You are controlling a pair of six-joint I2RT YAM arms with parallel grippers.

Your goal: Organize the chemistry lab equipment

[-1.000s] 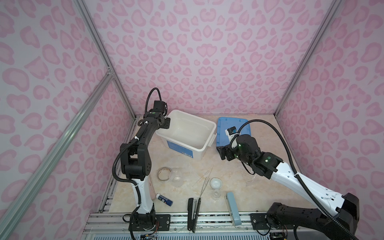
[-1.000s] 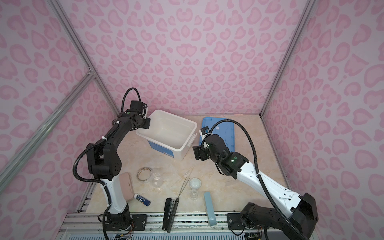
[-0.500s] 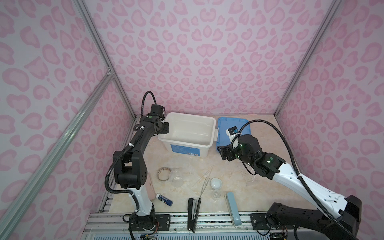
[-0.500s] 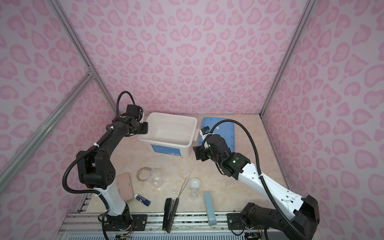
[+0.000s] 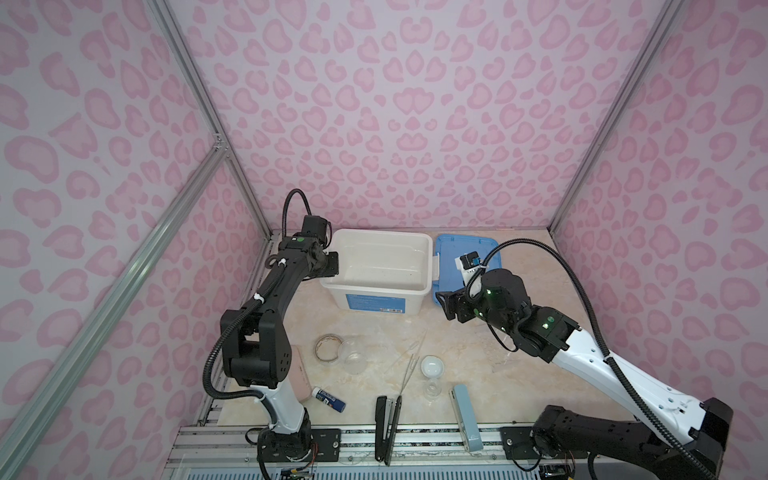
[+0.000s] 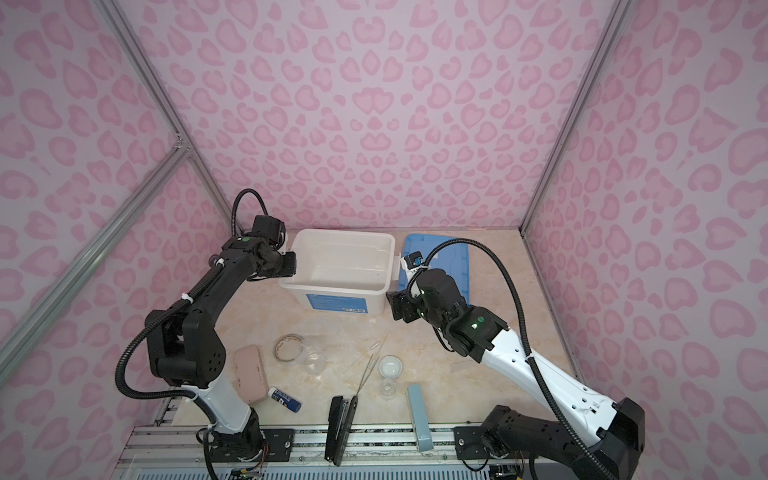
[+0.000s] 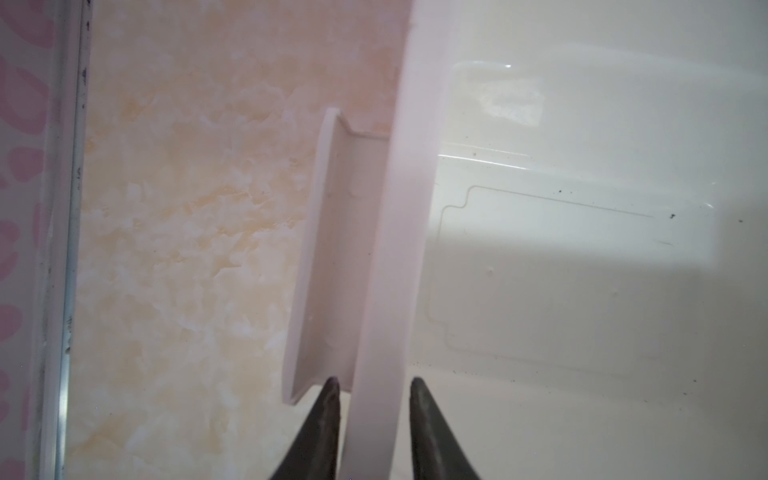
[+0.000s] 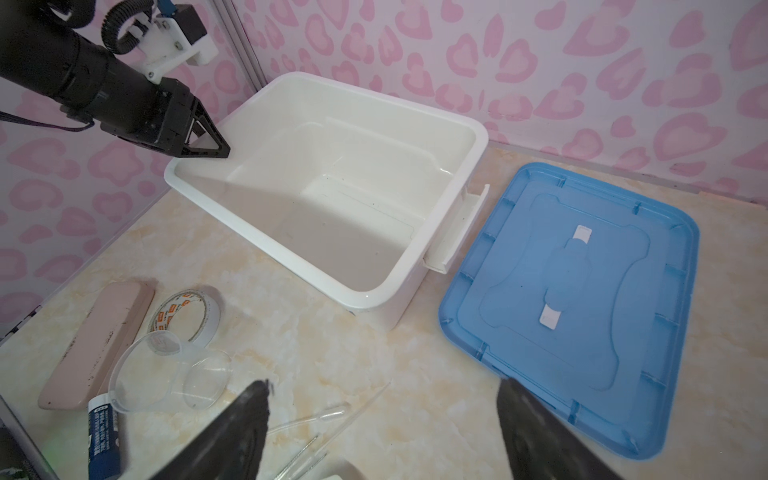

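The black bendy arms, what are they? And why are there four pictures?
They are one robot's left arm and right arm, each ending in a two-fingered pincher called a gripper. Two pictures look down from a double camera overhead, so they look nearly alike. The other two come from small cameras on the arms' wrists.

The left gripper has a finger on each side of the rim of the white tub, with thin gaps showing. The right gripper hangs open and empty. The blue lid lies beside the tub.

On the table lie a clear cup, thin droppers, a small white dish, a tape roll, a glue stick, a black stapler and a pale-blue stapler.
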